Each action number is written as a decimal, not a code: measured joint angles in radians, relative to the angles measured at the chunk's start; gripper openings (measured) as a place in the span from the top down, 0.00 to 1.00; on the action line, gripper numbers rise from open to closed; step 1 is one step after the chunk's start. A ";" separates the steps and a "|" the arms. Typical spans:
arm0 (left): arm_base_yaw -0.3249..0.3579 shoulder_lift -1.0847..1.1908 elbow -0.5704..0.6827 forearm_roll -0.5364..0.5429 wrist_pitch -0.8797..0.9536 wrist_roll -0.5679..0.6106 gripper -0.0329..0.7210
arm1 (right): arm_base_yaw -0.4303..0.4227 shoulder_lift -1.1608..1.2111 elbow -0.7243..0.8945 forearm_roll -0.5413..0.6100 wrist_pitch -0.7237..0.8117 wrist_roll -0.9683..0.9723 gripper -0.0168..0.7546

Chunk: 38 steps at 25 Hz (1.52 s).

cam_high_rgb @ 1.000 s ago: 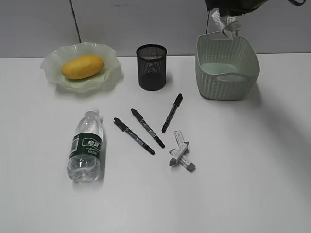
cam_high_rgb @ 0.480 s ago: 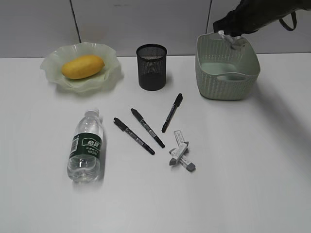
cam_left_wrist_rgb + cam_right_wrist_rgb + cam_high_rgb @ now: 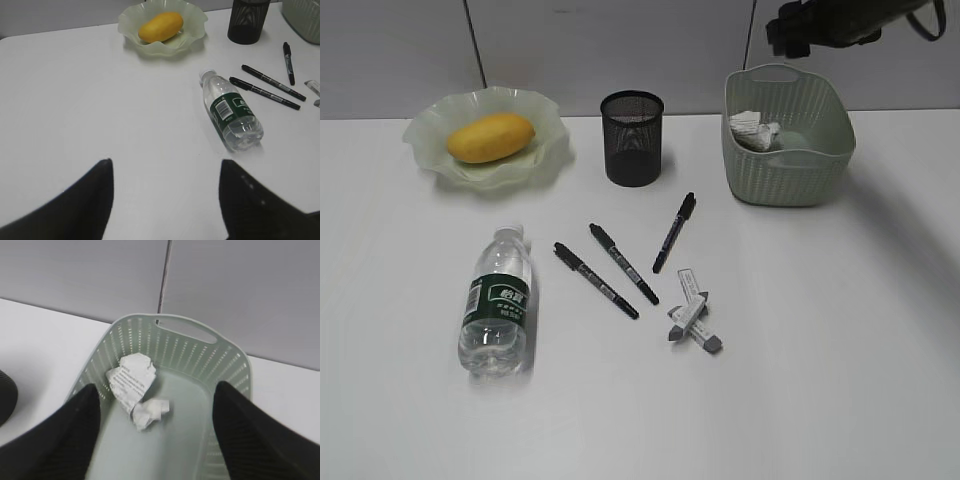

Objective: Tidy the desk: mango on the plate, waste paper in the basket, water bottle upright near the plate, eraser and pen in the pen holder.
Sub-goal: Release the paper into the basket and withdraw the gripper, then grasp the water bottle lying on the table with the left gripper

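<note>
The mango (image 3: 490, 137) lies on the wavy green plate (image 3: 425, 130); both also show in the left wrist view, mango (image 3: 160, 26), plate (image 3: 192, 37). The waste paper (image 3: 754, 131) (image 3: 132, 385) lies inside the green basket (image 3: 790, 185) (image 3: 225, 375). My right gripper (image 3: 157, 390) is open and empty above the basket. The water bottle (image 3: 498, 301) (image 3: 230, 110) lies on its side on the desk (image 3: 820, 350). Three black pens (image 3: 620, 262) and three erasers (image 3: 692, 322) lie in front of the black mesh pen holder (image 3: 632, 138). My left gripper (image 3: 165, 170) is open, empty, over bare desk.
A grey wall (image 3: 620, 45) runs behind the desk. The right arm (image 3: 840, 22) hangs over the basket at the top right of the exterior view. The bottle lies left of the pens.
The right gripper came down over the basket, let go of the waste paper, and rose; the paper now lies in the basket. Nothing else moved.
</note>
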<state>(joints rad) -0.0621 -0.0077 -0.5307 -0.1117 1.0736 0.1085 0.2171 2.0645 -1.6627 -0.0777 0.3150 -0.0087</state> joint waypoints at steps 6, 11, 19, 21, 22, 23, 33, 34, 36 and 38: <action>0.000 0.000 0.000 0.000 0.000 0.000 0.22 | 0.000 -0.124 -0.007 0.067 0.136 0.000 0.25; 0.000 0.000 0.000 0.000 0.000 0.000 0.20 | 0.000 -0.243 -0.007 0.078 0.318 -0.037 0.25; 0.000 0.090 0.000 -0.001 0.000 0.000 0.20 | 0.000 -0.402 -0.009 0.078 0.812 -0.130 0.25; 0.000 0.120 0.000 -0.002 0.000 0.000 0.20 | 0.000 -0.431 -0.008 0.078 0.871 -0.159 0.25; 0.000 0.132 0.000 -0.003 0.000 0.000 0.20 | 0.000 -0.447 -0.003 0.078 0.881 -0.166 0.25; 0.000 0.144 0.000 -0.003 -0.001 0.000 0.20 | 0.000 -0.470 0.005 0.078 0.887 -0.171 0.25; -0.008 0.258 -0.032 -0.004 0.023 0.000 0.20 | 0.000 -0.852 0.342 0.135 0.886 -0.183 0.25; -0.018 0.279 -0.053 -0.006 0.024 0.000 0.20 | 0.000 -0.905 0.405 0.134 0.878 -0.188 0.25; -0.049 0.311 -0.099 -0.008 0.022 -0.014 0.20 | 0.000 -1.009 0.524 0.132 0.839 -0.201 0.25; -0.083 0.358 -0.136 -0.004 0.020 -0.026 0.21 | 0.000 -1.098 0.644 0.132 0.800 -0.204 0.25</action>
<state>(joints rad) -0.1450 0.3506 -0.6665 -0.1157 1.0934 0.0824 0.2171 0.9664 -1.0191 0.0546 1.1152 -0.2131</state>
